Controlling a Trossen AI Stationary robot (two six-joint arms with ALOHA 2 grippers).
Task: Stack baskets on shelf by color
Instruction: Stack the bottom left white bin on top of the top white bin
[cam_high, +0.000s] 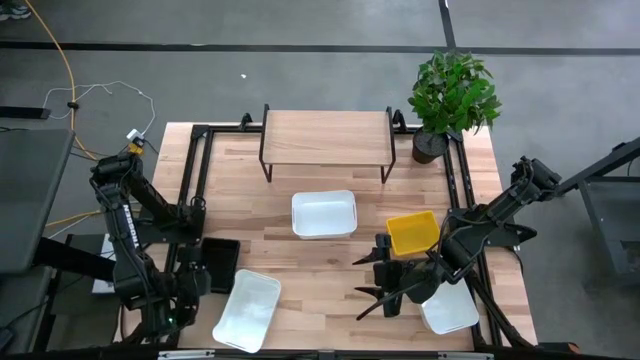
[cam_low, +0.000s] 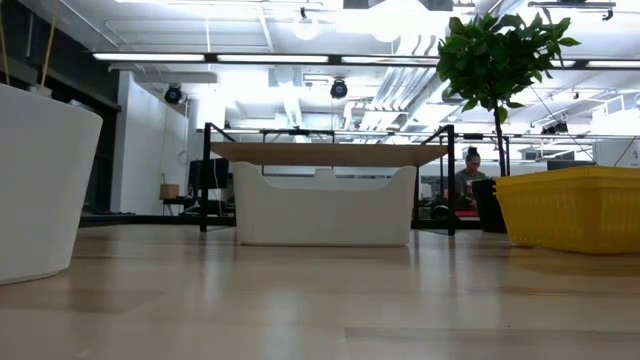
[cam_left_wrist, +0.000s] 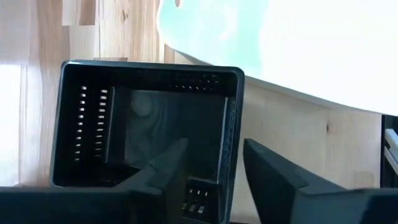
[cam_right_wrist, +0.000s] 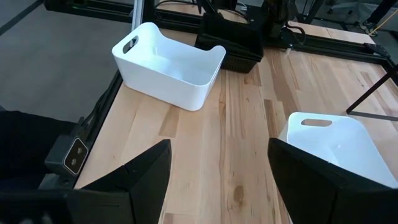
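Observation:
A black slotted basket (cam_left_wrist: 143, 124) stands on its base on the table near the left edge (cam_high: 222, 262). My left gripper (cam_left_wrist: 214, 146) is over it, open and pointing steeply down, above one side wall (cam_left_wrist: 231, 137). One white basket (cam_high: 324, 214) sits mid-table in front of the shelf (cam_high: 325, 140), another (cam_high: 247, 310) at the near left, and a third (cam_high: 449, 308) at the near right, partly under the right arm. A yellow basket (cam_high: 413, 232) sits right of centre. My right gripper (cam_high: 375, 287) hangs open above the table, holding nothing. My left gripper comes from above with one finger (cam_left_wrist: 168, 171) above the black basket, clear of the side wall. The other finger (cam_left_wrist: 273, 180) hovers above and outside that wall's rim. The basket stands flat on the table.
A potted plant (cam_high: 452, 100) stands at the far right corner beside the shelf. Black frame rails (cam_high: 195, 180) run along the table's left and right sides. Bare wood lies between the near-left white basket (cam_right_wrist: 168, 65) and the right gripper (cam_right_wrist: 221, 149).

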